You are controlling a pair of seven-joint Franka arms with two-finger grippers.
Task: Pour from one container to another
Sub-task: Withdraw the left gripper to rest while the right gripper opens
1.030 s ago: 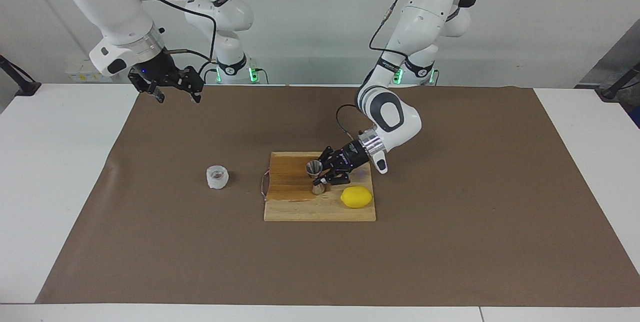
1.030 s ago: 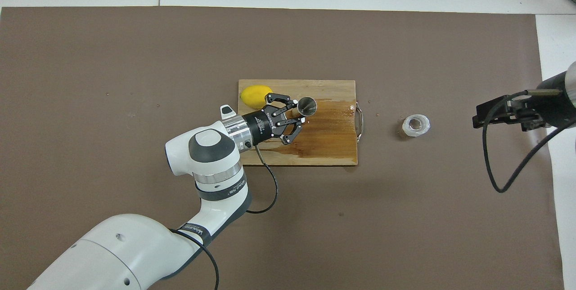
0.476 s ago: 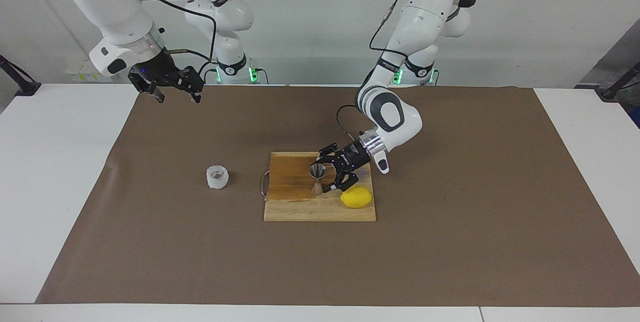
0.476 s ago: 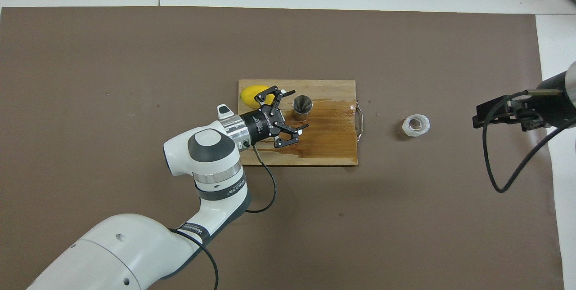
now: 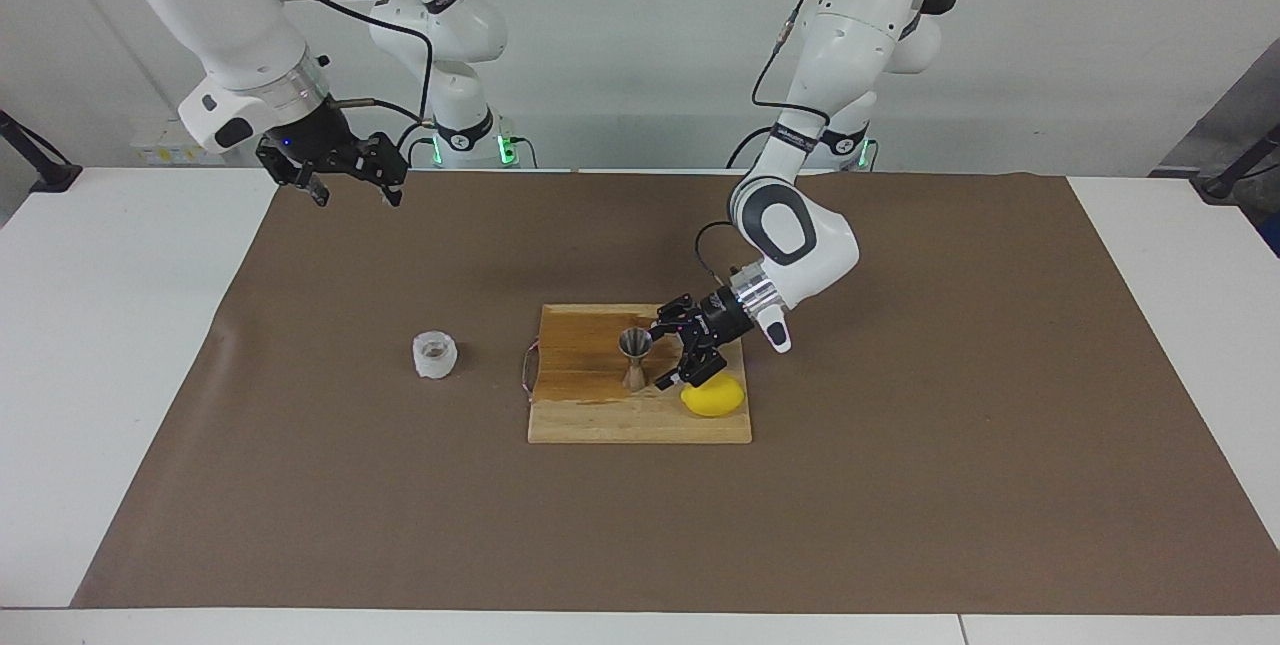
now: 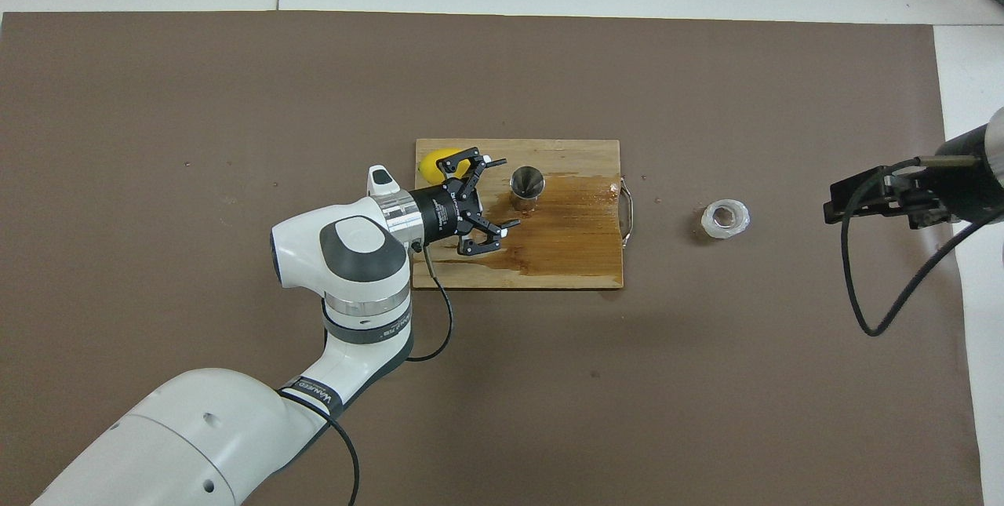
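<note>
The shiny metal jigger (image 5: 634,357) (image 6: 527,184) stands upright and free on the wooden cutting board (image 5: 590,420) (image 6: 565,267). My left gripper (image 5: 663,355) (image 6: 502,192) hangs low over the board just beside the jigger, toward the left arm's end, open and holding nothing. The translucent plastic cup (image 5: 434,354) (image 6: 725,219) sits upright on the brown mat off the board, toward the right arm's end. My right gripper (image 5: 340,181) (image 6: 871,200) waits in the air over the mat's edge at the right arm's end, open and empty.
A yellow lemon (image 5: 712,397) (image 6: 434,164) lies on the board's corner, partly under the left gripper's fingers. A wet brown stain (image 6: 572,216) spreads across the board. A metal handle (image 6: 626,208) sticks out of the board's end toward the cup.
My left gripper opened, let go of the jigger and drew back toward the left arm's end. The jigger now stands alone on the board. The right arm has not moved.
</note>
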